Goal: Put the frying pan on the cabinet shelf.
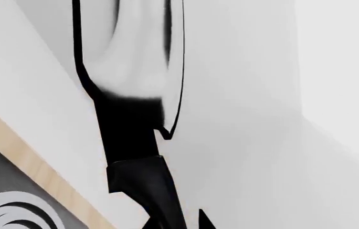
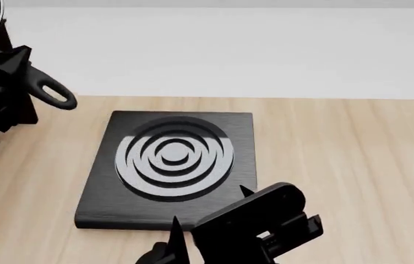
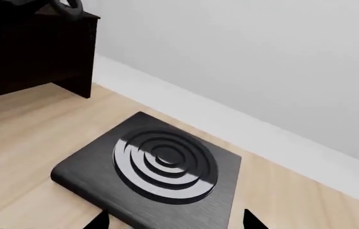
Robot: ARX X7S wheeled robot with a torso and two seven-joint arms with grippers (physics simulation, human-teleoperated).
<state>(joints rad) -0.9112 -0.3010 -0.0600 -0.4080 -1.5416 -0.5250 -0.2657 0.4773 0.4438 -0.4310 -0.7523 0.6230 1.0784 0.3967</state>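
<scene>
No writing or labels seen. Small black frying pan (image 1: pixel 135 62), glossy grey inside, held off the light wood worktop (image 2: pixel 354 165) at far left by left gripper (image 2: pixel 1 71), jaws clamped on handle. Right gripper (image 2: pixel 207 220): jaws apart, nothing held.

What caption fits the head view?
Left gripper lifts frying pan beside the empty burner plate.
</scene>
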